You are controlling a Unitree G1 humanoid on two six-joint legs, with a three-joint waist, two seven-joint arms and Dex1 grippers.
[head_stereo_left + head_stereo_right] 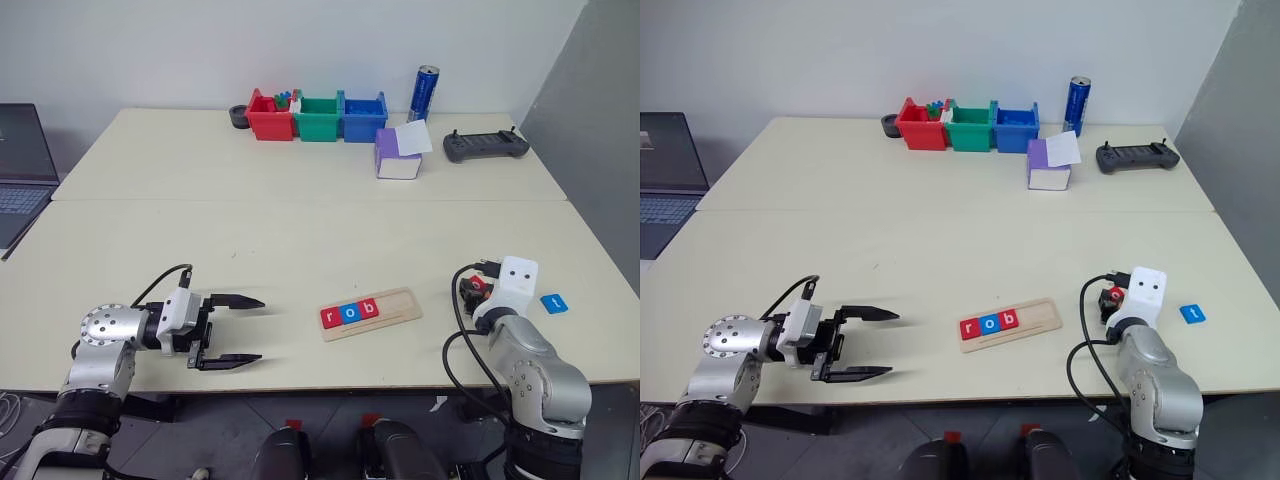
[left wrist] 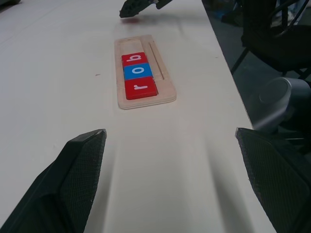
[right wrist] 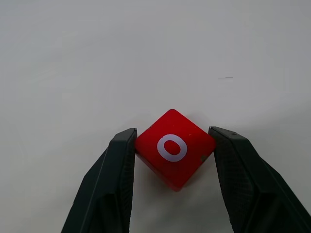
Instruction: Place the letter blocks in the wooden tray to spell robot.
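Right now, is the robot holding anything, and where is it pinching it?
The right hand pinches the red o block by two opposite corners. The left hand is open, holding nothing.

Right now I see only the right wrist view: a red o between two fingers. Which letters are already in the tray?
Observer: The tray holds red r, blue o and red b, starting from its left end. The two places at its right end are free.
Operator: And where is the t?
Observer: The blue t lies flat on the table, to the right of the right gripper.
Operator: Is the left gripper in my way?
Observer: No. The left gripper is open, holds nothing, and is left of the tray, apart from it.
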